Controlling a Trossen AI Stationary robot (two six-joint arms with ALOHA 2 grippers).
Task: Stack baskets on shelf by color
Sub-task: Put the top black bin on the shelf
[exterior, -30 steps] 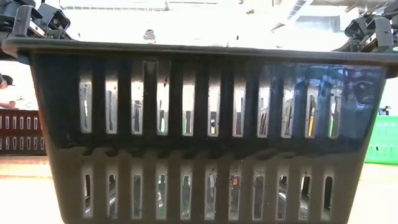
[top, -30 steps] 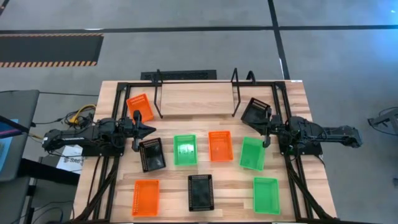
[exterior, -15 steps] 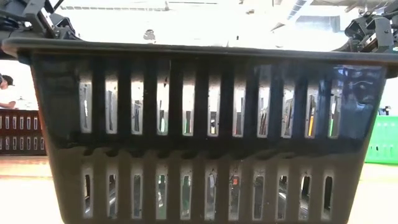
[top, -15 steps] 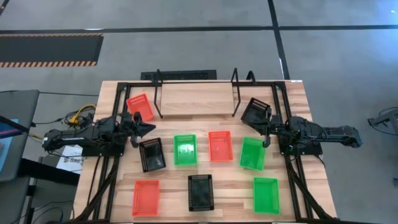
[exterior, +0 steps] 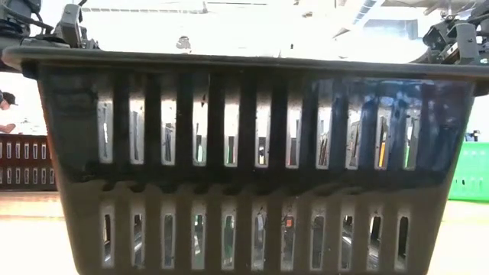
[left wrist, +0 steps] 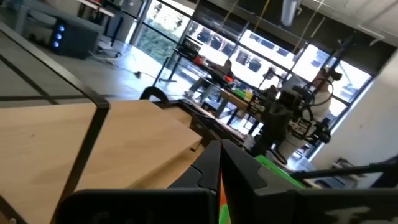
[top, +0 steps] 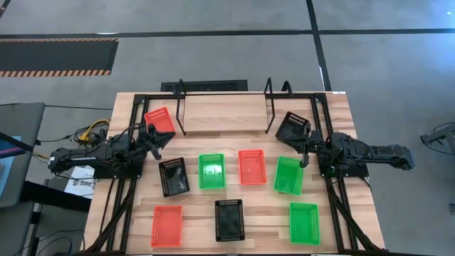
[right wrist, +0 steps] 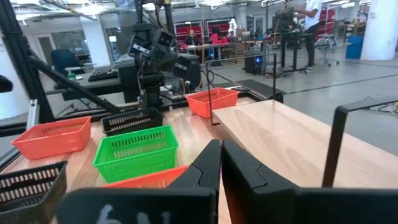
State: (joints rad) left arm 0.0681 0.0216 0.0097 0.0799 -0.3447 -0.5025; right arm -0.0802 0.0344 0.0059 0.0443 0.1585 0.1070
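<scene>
The shelf [top: 269, 107] stands at the table's back with nothing on it. Near its left bracket lies a red basket [top: 159, 119]. My left gripper [top: 153, 132] is shut and angled up at this basket's near edge; an orange sliver shows under its tips [left wrist: 221, 155]. A black basket [top: 293, 126] lies tilted by the right bracket. My right gripper [top: 305, 149], just in front of it, is shut with nothing between its fingers [right wrist: 221, 168]. In the middle row lie black [top: 173, 176], green [top: 211, 171], red [top: 252, 166] and green [top: 288, 176] baskets.
The front row holds a red basket [top: 166, 226], a black one [top: 229, 219] that fills the low view [exterior: 244, 168], and a green one [top: 304, 222]. The black tube frame [top: 131, 99] borders the table. People stand in the room beyond.
My left gripper has swung from pointing right above the black basket toward the red basket at the back left. The right arm and the baskets have stayed put.
</scene>
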